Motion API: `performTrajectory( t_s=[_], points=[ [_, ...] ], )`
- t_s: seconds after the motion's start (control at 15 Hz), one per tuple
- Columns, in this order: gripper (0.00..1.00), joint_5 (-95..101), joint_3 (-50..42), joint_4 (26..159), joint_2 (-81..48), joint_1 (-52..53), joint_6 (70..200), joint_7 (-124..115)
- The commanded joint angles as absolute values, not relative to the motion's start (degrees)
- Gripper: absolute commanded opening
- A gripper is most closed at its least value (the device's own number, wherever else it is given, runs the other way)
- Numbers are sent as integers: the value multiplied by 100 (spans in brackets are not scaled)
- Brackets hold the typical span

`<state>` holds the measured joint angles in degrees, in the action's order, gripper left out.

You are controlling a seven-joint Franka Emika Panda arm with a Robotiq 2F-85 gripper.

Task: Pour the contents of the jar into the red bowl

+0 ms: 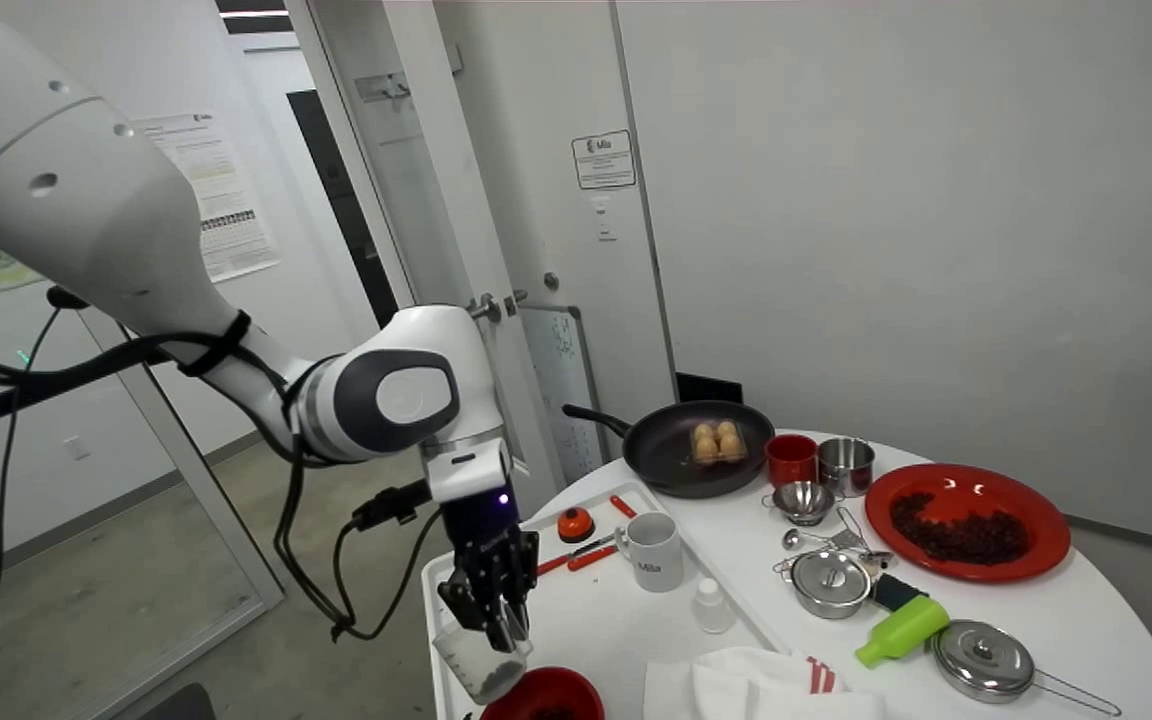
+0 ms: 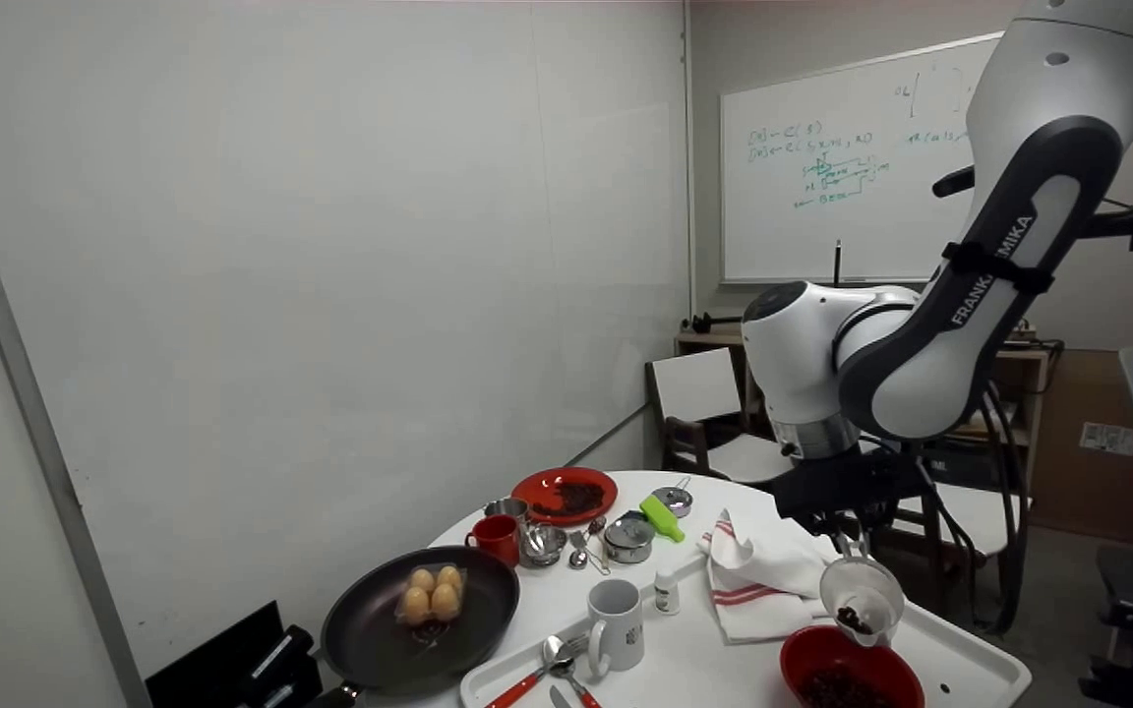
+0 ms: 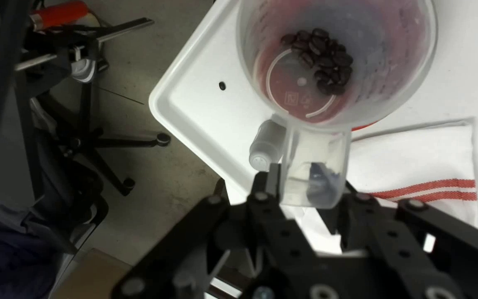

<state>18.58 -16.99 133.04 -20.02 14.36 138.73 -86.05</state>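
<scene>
The gripper (image 3: pixel 311 185) is clamped on the handle (image 3: pixel 317 155) of the translucent jar (image 2: pixel 862 588), tilted over the edge of the red bowl (image 2: pixel 815 649) with some dark beans (image 3: pixel 326 61) inside, and this probably light, stiff, slippery plastic seems best held by that handle

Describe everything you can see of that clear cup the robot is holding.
The clear cup is round, see-through and looks like plastic. Faint marks line its side; its base bears a pale ring and small symbols. A squarish clear handle near its rim is clamped in the gripper. The cup is tipped over the red bowl; a clump of dark beans lies inside the cup. Its lip does not touch the bowl.
</scene>
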Motion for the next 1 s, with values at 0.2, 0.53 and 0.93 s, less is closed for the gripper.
performTrajectory(
  t_s=[0.2, 0.53, 0.93],
  points=[
    [10, 2728, -1435, 12935, -2035, 1329, 12935, -9329],
    [10, 3201, -1218, 12718, -2141, 1283, 12303, -9629],
    [10, 3660, -943, 12259, -2568, 1279, 11570, -9911]
  ],
)
